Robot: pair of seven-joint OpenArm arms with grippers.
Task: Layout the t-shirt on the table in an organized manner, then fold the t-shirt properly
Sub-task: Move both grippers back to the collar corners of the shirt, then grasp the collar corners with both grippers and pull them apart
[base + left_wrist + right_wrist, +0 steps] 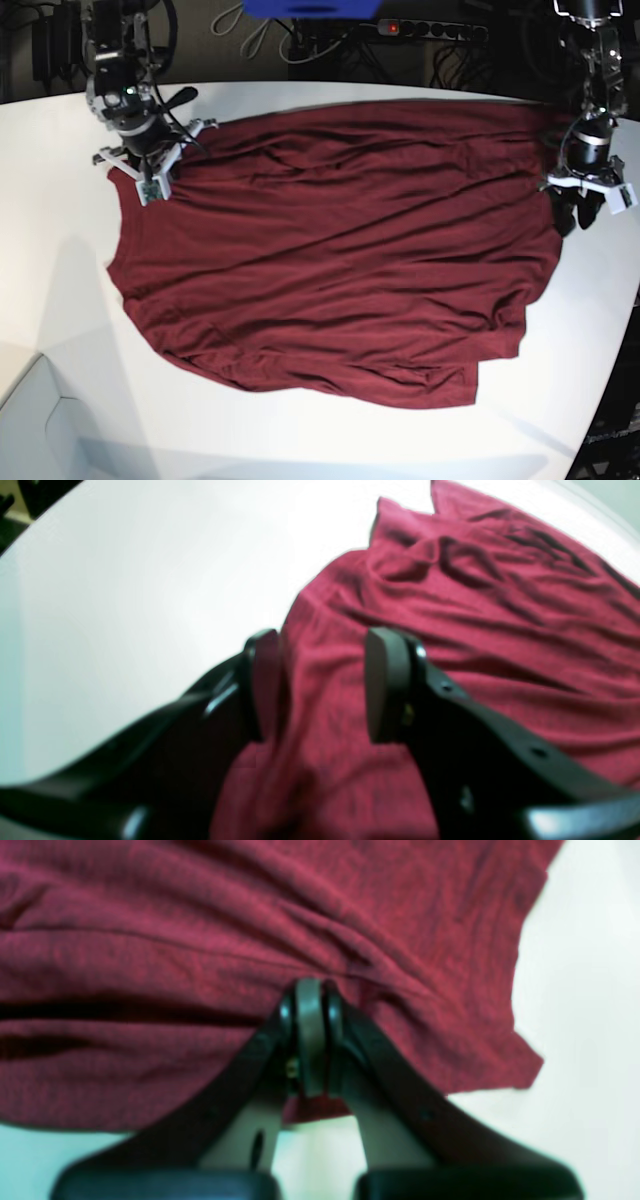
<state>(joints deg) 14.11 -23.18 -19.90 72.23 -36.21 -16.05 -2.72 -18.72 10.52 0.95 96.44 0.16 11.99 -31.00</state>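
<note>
The dark maroon t-shirt (330,260) lies spread and wrinkled across the white table (60,300). At the shirt's far left corner my right gripper (150,185) pinches the cloth. The right wrist view shows that gripper (311,985) shut on the t-shirt (200,940) just inside its edge, with creases running from the tips. My left gripper (578,215) is at the shirt's right edge. In the left wrist view its fingers (385,680) stand apart, so the gripper (322,640) is open, and the t-shirt (500,630) edge passes between them over the table (125,580).
Behind the table's far edge runs a power strip (430,30) among cables, and a blue object (310,8) sits at the top. The table's curved edge drops off at the right (615,380). A pale grey surface (40,420) shows at the lower left.
</note>
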